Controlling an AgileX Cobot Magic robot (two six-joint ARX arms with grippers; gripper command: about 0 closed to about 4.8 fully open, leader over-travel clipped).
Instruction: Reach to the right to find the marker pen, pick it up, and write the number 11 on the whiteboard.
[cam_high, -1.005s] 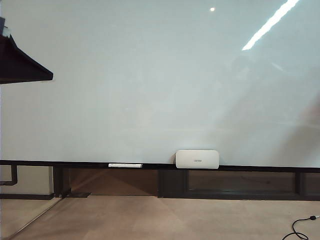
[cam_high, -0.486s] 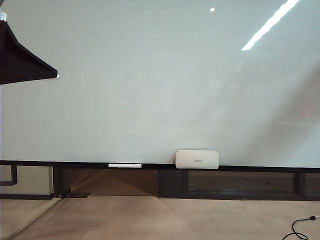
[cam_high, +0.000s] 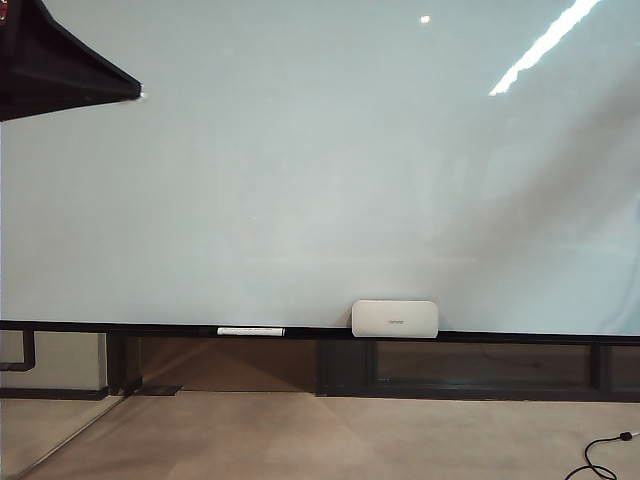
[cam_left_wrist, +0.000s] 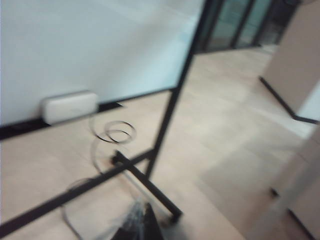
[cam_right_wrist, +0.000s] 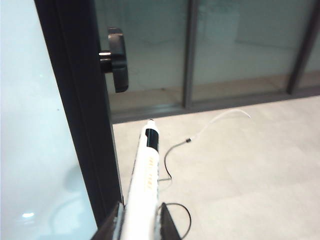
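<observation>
Marker pen (cam_right_wrist: 146, 175) is clamped in the right end effector (cam_right_wrist: 141, 220), tip forward beside the whiteboard's (cam_high: 320, 180) dark edge, ready for writing. The left end effector (cam_left_wrist: 136, 226) is blurred; its state cannot be told. Farther off, the board is unmarked.

The black rail (cam_high: 150, 328) holds a white pen (cam_high: 250, 331) and a white box (cam_high: 394, 318), well below the left gripper (cam_high: 138, 93).

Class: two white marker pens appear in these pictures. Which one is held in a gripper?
The white marker pen with a black band, clamped in the right gripper beside the whiteboard's dark frame. The other lies flat on the bottom rail.
</observation>
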